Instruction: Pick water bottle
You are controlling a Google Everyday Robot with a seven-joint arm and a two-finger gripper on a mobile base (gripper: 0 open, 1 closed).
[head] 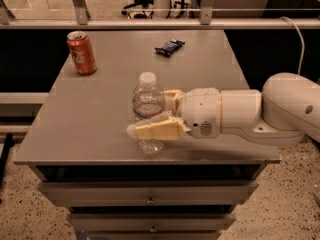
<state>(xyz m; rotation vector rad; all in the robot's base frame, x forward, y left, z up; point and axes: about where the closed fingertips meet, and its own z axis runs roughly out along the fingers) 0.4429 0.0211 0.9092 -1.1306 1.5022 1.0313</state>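
The water bottle (148, 101) is clear and ribbed with a white cap. It stands upright near the front middle of the grey table (90, 129). My gripper (147, 115) reaches in from the right on a white arm (240, 114). Its near finger (157, 130) lies across the front of the bottle's lower half. Its far finger (171, 97) sits behind the bottle. The fingers are closing on the bottle from both sides. The bottle's base still rests on the table.
A red soda can (81, 53) stands at the table's back left. A dark snack packet (169, 47) lies at the back middle. A metal rail (150, 23) runs behind the table. Drawers (150, 196) sit below the front edge.
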